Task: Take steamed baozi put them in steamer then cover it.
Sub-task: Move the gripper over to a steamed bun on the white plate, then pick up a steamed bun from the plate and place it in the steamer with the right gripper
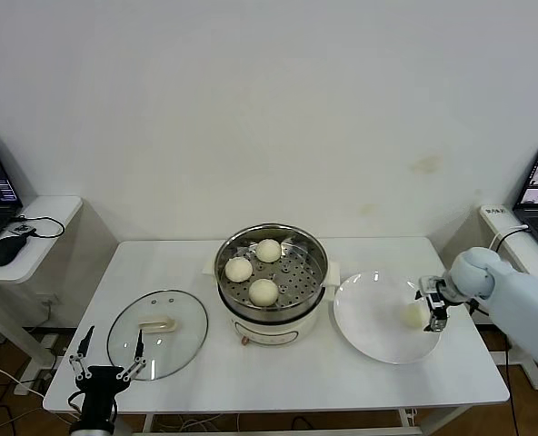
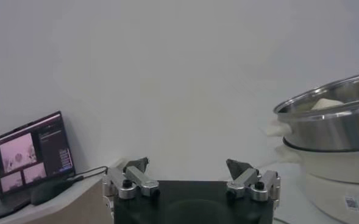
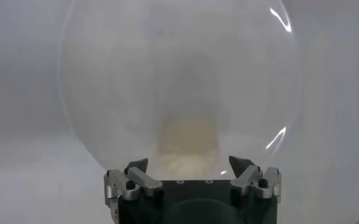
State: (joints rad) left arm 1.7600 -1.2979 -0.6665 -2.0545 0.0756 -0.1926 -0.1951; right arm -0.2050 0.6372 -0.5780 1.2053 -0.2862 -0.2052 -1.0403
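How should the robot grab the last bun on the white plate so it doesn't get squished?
Grip the bun across its round middle, one finger on each side, coming down from above on the plate's right. It is soft and smooth with no handle, so a gentle squeeze is probably best. The right gripper is already there, open around it.

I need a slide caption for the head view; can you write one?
Three steamed baozi sit in the steamer; the right hand reaches the last one on the plate.
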